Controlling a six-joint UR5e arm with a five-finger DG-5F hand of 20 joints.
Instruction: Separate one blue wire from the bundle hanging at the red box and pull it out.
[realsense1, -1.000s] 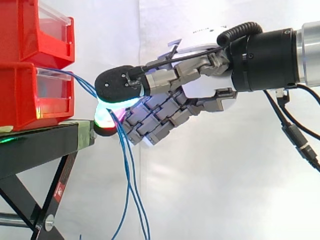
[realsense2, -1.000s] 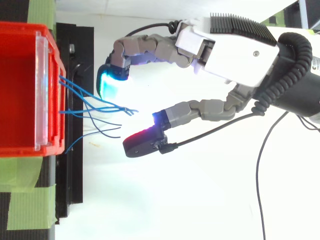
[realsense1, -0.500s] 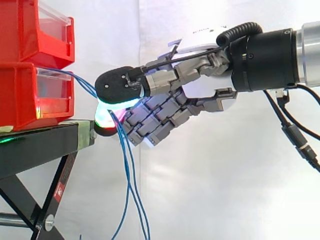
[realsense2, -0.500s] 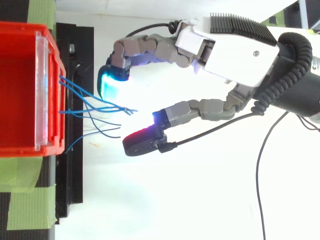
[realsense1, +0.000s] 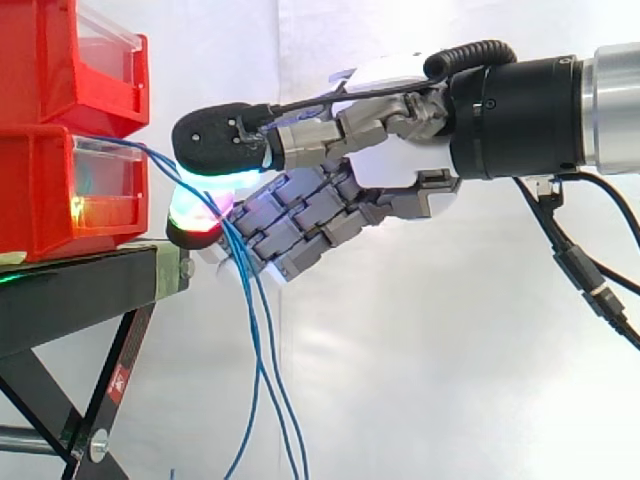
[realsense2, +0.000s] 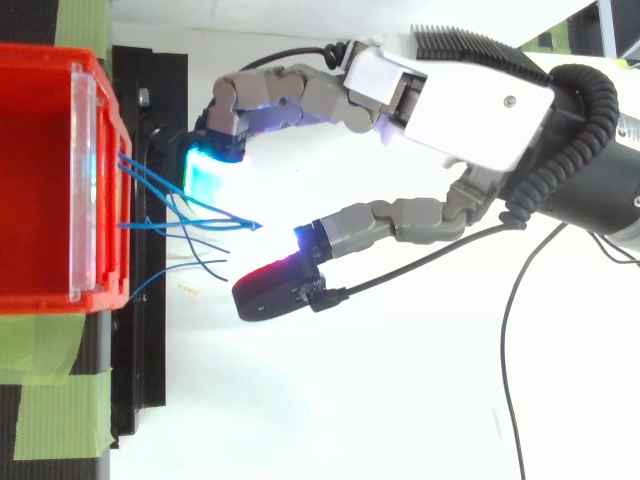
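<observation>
A bundle of thin blue wires (realsense1: 251, 330) comes out of the lower red box (realsense1: 55, 190) and hangs down past the stand's edge. From above, the blue wires (realsense2: 190, 215) fan out from the red box's (realsense2: 40, 180) clear front. My hand (realsense1: 400, 180) reaches in from the right and straddles the bundle. In the top view the hand (realsense2: 470, 100) has a cyan-glowing fingertip (realsense2: 205, 170) on one side of the wires and a black, red-glowing pad (realsense2: 268, 296) on the other. A wide gap lies between them, and no wire is pinched.
A second red bin (realsense1: 80, 60) is stacked on the lower one. Both rest on a black stand (realsense1: 80, 290) with crossed legs. Green tape (realsense2: 60, 400) lies on the stand beside the box. A white curtain hangs behind.
The hand has moved left toward the red box and slightly up, so its glowing pads now sit closer to the box front. The wires have barely shifted.
</observation>
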